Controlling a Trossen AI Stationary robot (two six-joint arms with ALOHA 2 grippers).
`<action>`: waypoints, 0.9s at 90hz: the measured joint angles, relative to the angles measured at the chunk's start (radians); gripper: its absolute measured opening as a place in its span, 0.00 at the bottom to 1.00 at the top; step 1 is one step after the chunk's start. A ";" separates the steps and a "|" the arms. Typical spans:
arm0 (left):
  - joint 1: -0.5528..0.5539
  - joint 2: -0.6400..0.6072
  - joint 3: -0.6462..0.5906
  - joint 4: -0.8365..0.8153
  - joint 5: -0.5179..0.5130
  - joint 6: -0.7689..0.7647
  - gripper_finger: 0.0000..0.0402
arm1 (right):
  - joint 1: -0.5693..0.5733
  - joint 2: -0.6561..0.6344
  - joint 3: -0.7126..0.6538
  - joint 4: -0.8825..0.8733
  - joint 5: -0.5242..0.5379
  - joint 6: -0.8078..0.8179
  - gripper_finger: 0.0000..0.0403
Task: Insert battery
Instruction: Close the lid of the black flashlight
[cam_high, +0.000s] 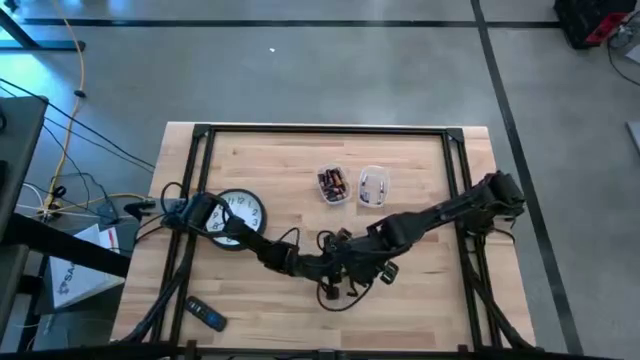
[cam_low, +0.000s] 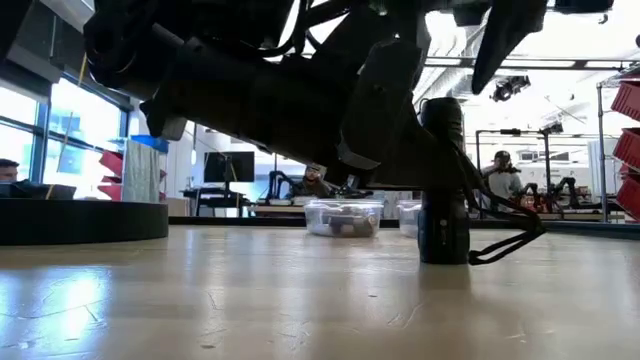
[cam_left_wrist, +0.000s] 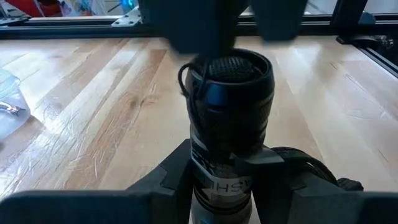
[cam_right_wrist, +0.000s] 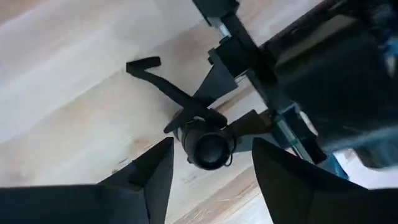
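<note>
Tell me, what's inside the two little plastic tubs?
One tub holds a pile of dark batteries. The other tub holds a few small pieces, too small to name. Anything under the pile is hidden.

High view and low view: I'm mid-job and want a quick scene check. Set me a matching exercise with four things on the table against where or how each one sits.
Things:
1. flashlight
2. wall clock
3. remote control
4. clear tub of batteries

Places or states:
A. lying flat, partly under the left arm
B. mid-table, beside a second clear tub
C. standing upright, clamped by the left tool
D. lying alone near the table corner at the high view's lower left

Pairs: 1-C, 2-A, 3-D, 4-B
</note>
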 joint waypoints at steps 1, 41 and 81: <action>0.000 0.000 0.000 0.000 0.000 0.000 0.25 | 0.000 0.002 0.000 0.001 -0.001 -0.004 0.43; 0.001 0.000 0.000 -0.001 0.000 -0.006 0.25 | -0.011 0.034 0.000 -0.017 -0.029 0.043 0.29; 0.001 0.000 0.000 -0.001 -0.001 -0.006 0.25 | -0.012 0.064 0.006 -0.026 -0.036 0.289 0.19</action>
